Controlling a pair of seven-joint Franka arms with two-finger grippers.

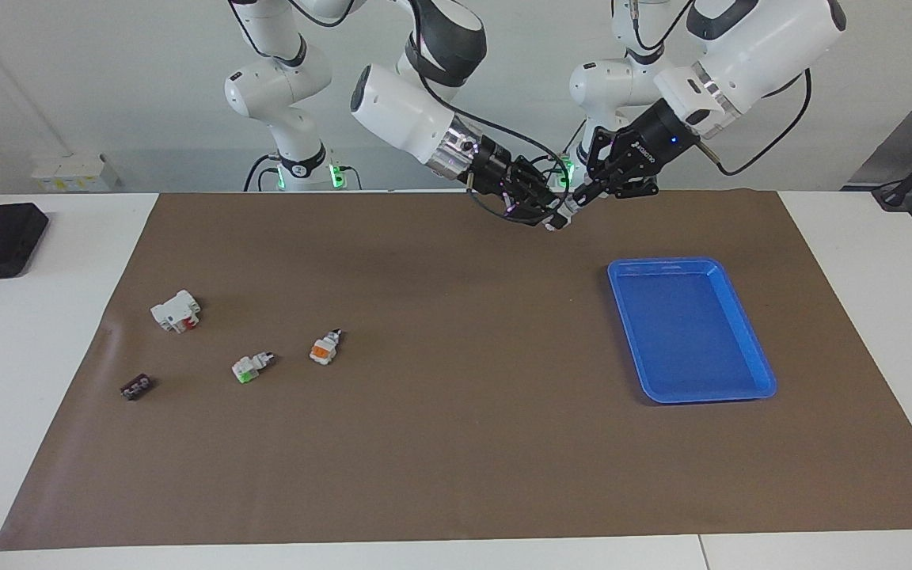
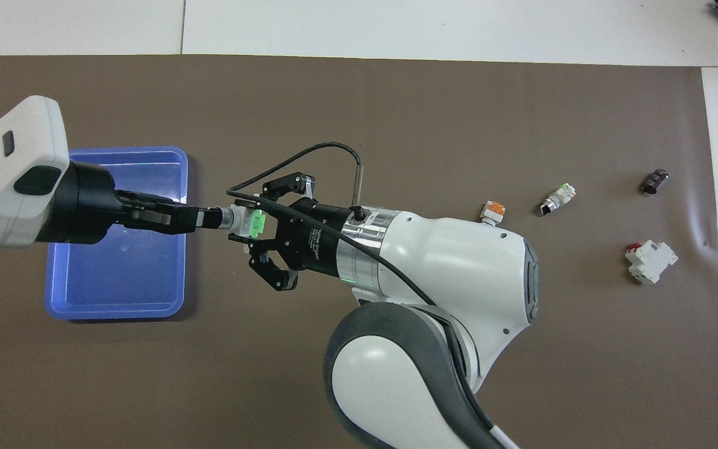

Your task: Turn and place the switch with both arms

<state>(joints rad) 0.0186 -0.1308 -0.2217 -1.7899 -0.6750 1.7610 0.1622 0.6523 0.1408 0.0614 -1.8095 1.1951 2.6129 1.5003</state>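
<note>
Both arms meet mid-air over the brown mat point(image 1: 440, 443), beside the blue tray point(image 1: 749, 389) on its right-arm side. Switch point(image 2: 248, 222) held up in the air btw the two end effectors, green face up in overhead view. Right end effector point(image 2: 252, 229) clamped on the white body; left end effector point(image 2: 209, 219) closed together on the stem end. So both grip same part, neither has let go yet.

Step in hand, my read: the turn / re-grip handoff. To do well: keep both wrists on one axis so the stem isn't bent, rotate slow, only one arm releases once the other's hold is firm. Stem grip is thin, looks easy to slip, so right shld release gently & back straight off along the axis.

Room: tray rim sits just under/beside the left end effector in overhead view, facing view shows clear height above the surface. Tray inside has nothing in it, plenty of space to set down; come in from above, not over the rim sideways. Right arm's cable loop point(image 2: 309, 159) near the joint area, watch for snag. Other switches, orange one point(image 1: 323, 348) & green one point(image 1: 248, 367), plus white block w/ red part point(image 1: 176, 311) & dark strip point(image 1: 136, 387), lie well apart toward right arm's end, no conflict
</note>
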